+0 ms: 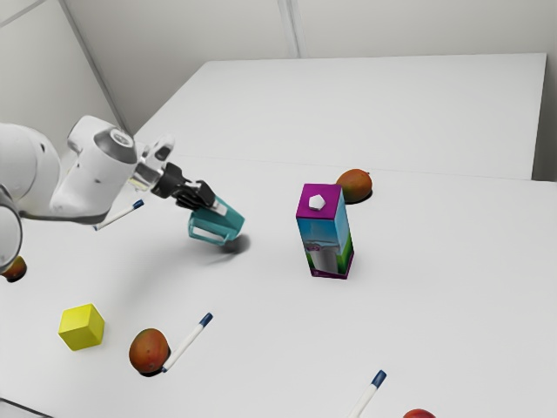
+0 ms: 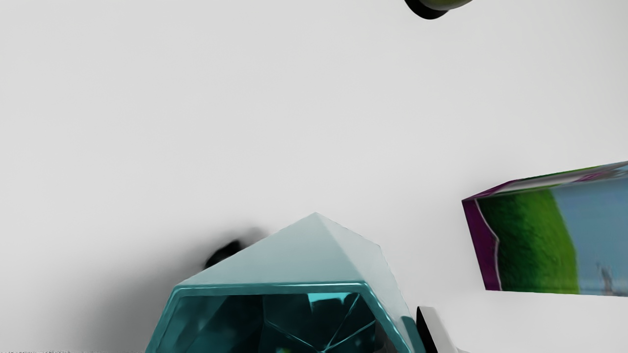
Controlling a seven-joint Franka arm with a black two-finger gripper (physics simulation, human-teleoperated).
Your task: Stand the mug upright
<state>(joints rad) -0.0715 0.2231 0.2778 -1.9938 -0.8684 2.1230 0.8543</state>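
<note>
At end effector (image 1: 214, 204) — teal mug (image 1: 228, 223), gripped, tilted

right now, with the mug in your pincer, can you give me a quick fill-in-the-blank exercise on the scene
The mug in my pincer is tilted, not ____. In the exterior view, the cube is coloured ____. The carton has a cap coloured ____. Counting the one cut off by the edge, the number of pens in the exterior view is ____.

Missing words: upright; yellow; white; three.
</note>
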